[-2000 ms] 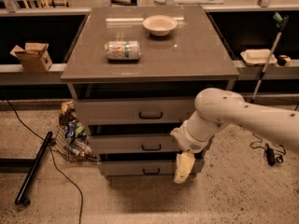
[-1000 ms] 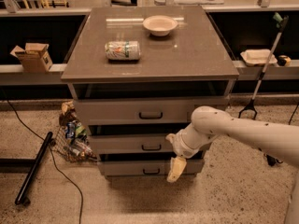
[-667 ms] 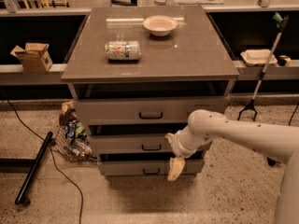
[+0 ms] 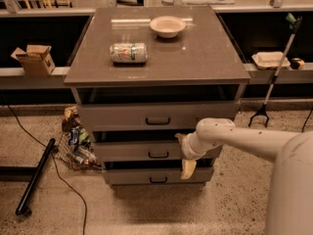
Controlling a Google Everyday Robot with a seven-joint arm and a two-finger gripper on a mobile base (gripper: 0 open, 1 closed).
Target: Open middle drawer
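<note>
The middle drawer (image 4: 132, 151) is the second of three grey fronts in the cabinet, with a small dark loop handle (image 4: 158, 154) at its centre. It sits about flush with the other fronts. My gripper (image 4: 184, 153) is on a white arm coming in from the right. It is at the drawer's front, just to the right of the handle and not on it. One tan finger (image 4: 181, 139) points up and the other (image 4: 188, 169) hangs down over the lowest drawer (image 4: 137, 176). The gripper is open and empty.
A can (image 4: 128, 52) on its side and a white bowl (image 4: 167, 26) rest on the cabinet top (image 4: 205, 58). The top drawer (image 4: 122, 116) is above. A bag of litter (image 4: 76, 143), a black pole (image 4: 35, 175) and a cable lie on the floor at the left. A grabber tool (image 4: 274, 77) leans at the right.
My arm has moved left and lower, bringing the gripper from in front of the drawers to the middle drawer's front beside the handle. The drawers have not moved.
</note>
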